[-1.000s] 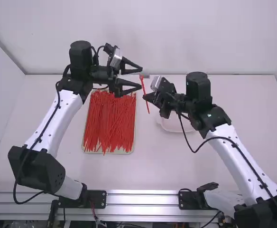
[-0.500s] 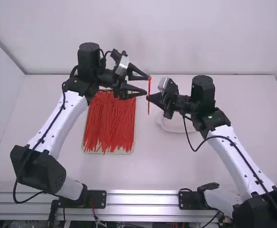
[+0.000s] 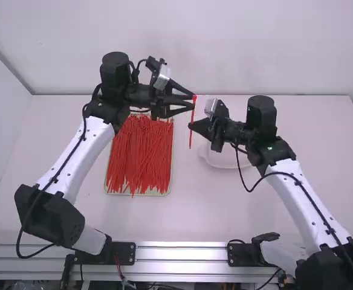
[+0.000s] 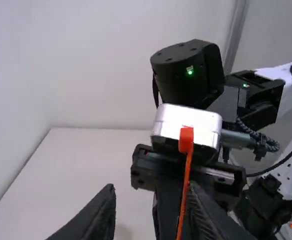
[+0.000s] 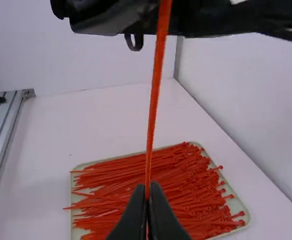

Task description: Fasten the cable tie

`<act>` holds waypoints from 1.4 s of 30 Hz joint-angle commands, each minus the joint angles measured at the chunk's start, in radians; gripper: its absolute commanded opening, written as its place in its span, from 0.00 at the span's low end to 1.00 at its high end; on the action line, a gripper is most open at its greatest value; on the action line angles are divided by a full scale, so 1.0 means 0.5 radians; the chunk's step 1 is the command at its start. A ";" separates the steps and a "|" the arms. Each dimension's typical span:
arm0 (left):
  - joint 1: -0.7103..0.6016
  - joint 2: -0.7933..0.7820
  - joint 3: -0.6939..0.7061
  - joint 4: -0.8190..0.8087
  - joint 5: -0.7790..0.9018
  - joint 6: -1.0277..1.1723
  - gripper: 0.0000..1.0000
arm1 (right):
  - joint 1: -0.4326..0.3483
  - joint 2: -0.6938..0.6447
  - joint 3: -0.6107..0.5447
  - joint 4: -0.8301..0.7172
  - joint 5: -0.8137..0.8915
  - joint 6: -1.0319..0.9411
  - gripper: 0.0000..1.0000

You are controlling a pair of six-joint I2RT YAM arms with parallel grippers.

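1. White walls close off the far side of the white table [image 3: 321, 133], and both arms meet above its middle, well off the surface.
2. Your right tool [image 3: 193, 126] is clamped on a single red cable tie [image 3: 190, 136], pinching it partway along the strap. The right wrist view shows the two fingers pressed together with the strap between them.
3. That tie hangs roughly upright in the air. Its head end points up, and its tail drops below the right tool toward the table, between the tray and the dish.
4. Your left tool [image 3: 187, 103] is partly open, fingers a little apart, at the head end of the tie. From the high view the head sits at the tip of the upper finger; you cannot tell whether they touch.
5. From the left wrist view the strap runs down close beside one of the left tool's fingers [image 4: 203, 220], with the other finger off to the side.
6. Under the left arm a pale tray [image 3: 171, 166] lies flat on the table, heaped with loose red ties [image 3: 140, 154] that mostly run lengthwise.
7. Beneath the right arm a white round dish [image 3: 219, 162] rests on the table, near the tray but apart from it.
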State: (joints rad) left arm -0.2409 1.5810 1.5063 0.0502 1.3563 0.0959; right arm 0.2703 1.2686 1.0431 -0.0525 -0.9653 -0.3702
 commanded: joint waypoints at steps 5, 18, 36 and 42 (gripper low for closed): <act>0.009 -0.019 0.041 0.105 0.135 -0.092 0.33 | -0.028 0.003 -0.020 -0.014 -0.083 -0.002 0.00; 0.008 -0.019 0.041 0.283 0.272 -0.216 0.34 | -0.005 0.003 -0.020 -0.005 -0.069 -0.008 0.00; -0.046 -0.019 0.041 0.310 0.235 -0.217 0.13 | -0.002 0.003 -0.020 0.054 -0.066 0.066 0.00; -0.046 -0.019 0.041 0.472 0.236 -0.382 0.08 | -0.029 0.003 -0.020 0.053 -0.066 0.067 0.00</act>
State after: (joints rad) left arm -0.2653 1.5810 1.5063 0.2756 1.4658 -0.0566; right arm 0.2604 1.2686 1.0428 -0.0261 -0.9882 -0.3401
